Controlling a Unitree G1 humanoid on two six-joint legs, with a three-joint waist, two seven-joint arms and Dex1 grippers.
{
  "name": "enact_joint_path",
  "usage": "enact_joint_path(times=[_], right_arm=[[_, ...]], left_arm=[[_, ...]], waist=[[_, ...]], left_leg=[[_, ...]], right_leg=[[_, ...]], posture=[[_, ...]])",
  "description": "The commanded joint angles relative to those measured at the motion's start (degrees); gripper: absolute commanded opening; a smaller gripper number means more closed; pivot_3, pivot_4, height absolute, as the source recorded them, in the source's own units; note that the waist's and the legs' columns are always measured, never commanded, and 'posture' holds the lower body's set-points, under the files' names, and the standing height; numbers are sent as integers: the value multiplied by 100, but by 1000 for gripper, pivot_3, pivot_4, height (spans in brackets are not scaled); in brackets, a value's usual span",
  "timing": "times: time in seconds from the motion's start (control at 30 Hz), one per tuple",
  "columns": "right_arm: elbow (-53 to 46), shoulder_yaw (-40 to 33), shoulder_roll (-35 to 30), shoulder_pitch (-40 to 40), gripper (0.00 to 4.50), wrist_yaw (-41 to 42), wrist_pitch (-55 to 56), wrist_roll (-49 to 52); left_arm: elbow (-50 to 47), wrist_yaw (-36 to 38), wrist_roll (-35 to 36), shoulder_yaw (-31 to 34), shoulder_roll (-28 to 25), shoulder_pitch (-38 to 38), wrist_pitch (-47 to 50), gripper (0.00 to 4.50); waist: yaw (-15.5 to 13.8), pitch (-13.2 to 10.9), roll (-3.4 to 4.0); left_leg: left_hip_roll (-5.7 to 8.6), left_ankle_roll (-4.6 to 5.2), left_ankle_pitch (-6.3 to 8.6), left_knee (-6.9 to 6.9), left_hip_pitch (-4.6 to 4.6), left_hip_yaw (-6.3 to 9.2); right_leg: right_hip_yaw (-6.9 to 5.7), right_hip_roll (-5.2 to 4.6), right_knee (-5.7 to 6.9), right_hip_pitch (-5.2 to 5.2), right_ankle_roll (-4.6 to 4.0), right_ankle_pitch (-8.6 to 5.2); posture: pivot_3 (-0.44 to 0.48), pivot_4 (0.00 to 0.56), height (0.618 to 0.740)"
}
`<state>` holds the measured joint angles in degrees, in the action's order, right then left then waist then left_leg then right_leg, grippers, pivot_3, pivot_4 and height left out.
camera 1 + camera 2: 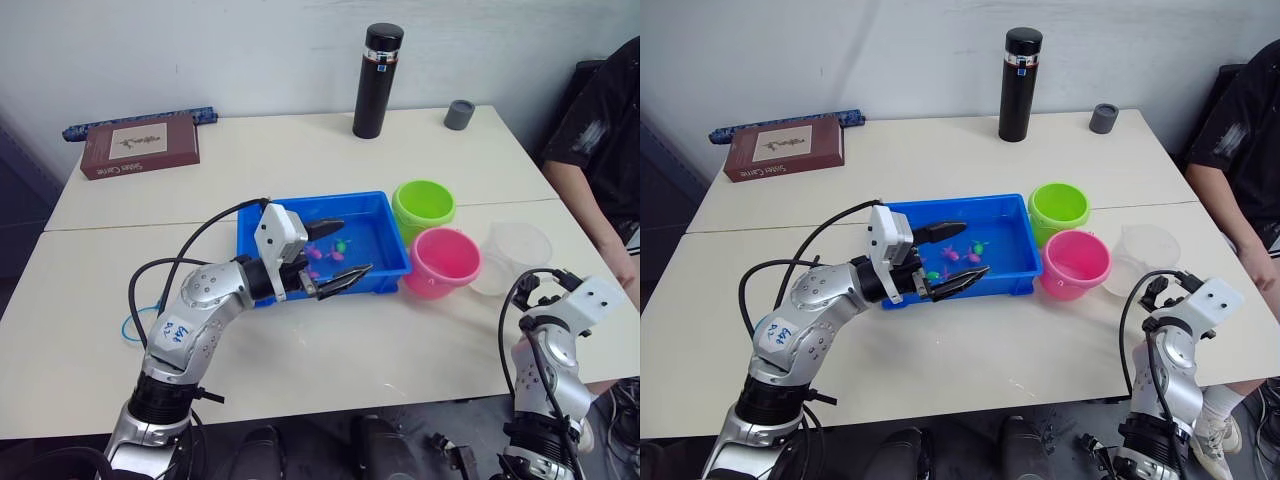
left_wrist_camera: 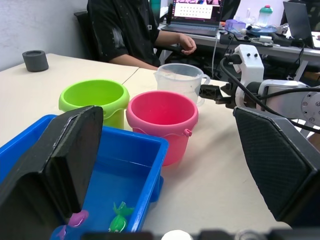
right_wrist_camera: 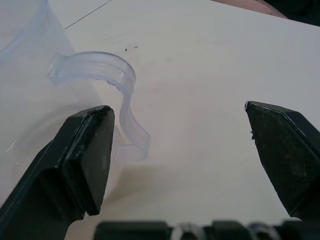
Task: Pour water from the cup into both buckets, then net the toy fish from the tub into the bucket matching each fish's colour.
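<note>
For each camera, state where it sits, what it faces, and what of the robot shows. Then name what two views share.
Eye views: on the head, looking down at the table; both arms show, left gripper open over the tub.
Left wrist: looks along its open fingers over the tub toward green bucket, pink bucket, cup, right gripper.
Right wrist: between open fingers, facing the cup's handle.
Shared: the cup.

A tall black cylindrical flask with a banded neck (image 1: 376, 82) stands upright at the far edge of the pale table (image 1: 300, 150), well beyond the left gripper. A small grey round cup (image 1: 460, 114) sits near it, farther toward the right gripper's side. A flat maroon box with a pale label (image 1: 140, 146) lies at the far corner on the left gripper's side, a dark blue patterned roll (image 1: 140, 122) just behind it. A seated person in a black top (image 1: 605, 140) waits beyond the right gripper.
</note>
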<state>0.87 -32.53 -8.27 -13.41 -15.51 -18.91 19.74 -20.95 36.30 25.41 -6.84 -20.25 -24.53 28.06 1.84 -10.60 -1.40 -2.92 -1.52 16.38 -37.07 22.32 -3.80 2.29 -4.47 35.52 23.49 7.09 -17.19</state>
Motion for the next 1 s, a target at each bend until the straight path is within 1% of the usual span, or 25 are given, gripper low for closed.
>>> enact_joint_path(times=[0.03,0.13,0.3,0.7,0.73,0.77,0.83,1.0], right_arm=[[-89,-22,-92,-59,4434,90,84,80],[-91,-5,-84,-61,3644,104,75,85],[-96,8,-84,-53,1126,125,66,115],[-99,7,-81,-30,1126,125,66,168],[-101,10,-82,-24,700,128,66,166],[-103,13,-83,-20,556,130,66,164],[-108,15,-82,-16,97,132,65,164],[-104,18,-76,-18,97,144,64,178]], left_arm=[[-271,-30,13,57,-13,5,-54,4500],[-284,-36,15,58,-12,13,-42,4500],[-299,-45,24,55,-13,27,-32,4500],[-287,-39,25,40,-16,29,-41,4500],[-286,-36,25,39,-16,31,-42,4500],[-286,-34,26,39,-17,32,-42,4500],[-282,-32,26,40,-18,30,-43,4500],[-273,-26,21,36,-18,27,-50,4500]], waist=[[0,0,0],[-1,0,0],[-6,0,0],[-8,0,0],[-8,0,0],[-8,0,0],[-8,0,0],[-8,0,0]], left_leg=[[0,0,0,0,0,0],[0,0,0,0,0,0],[0,0,0,0,0,0],[0,0,0,1,1,1],[0,0,0,1,2,1],[0,0,0,1,2,1],[0,0,0,1,2,1],[0,0,0,1,2,1]], right_leg=[[0,0,0,0,0,0],[0,0,0,0,0,0],[0,0,0,0,0,0],[-1,0,-2,0,0,0],[-1,0,-3,0,0,0],[-1,0,-3,0,0,0],[-1,0,-3,0,0,0],[-1,0,-3,0,0,0]], posture=[[0,150,740],[0,150,740],[0,150,740],[0,150,740],[0,150,740],[0,150,740],[0,150,740],[0,150,740]])
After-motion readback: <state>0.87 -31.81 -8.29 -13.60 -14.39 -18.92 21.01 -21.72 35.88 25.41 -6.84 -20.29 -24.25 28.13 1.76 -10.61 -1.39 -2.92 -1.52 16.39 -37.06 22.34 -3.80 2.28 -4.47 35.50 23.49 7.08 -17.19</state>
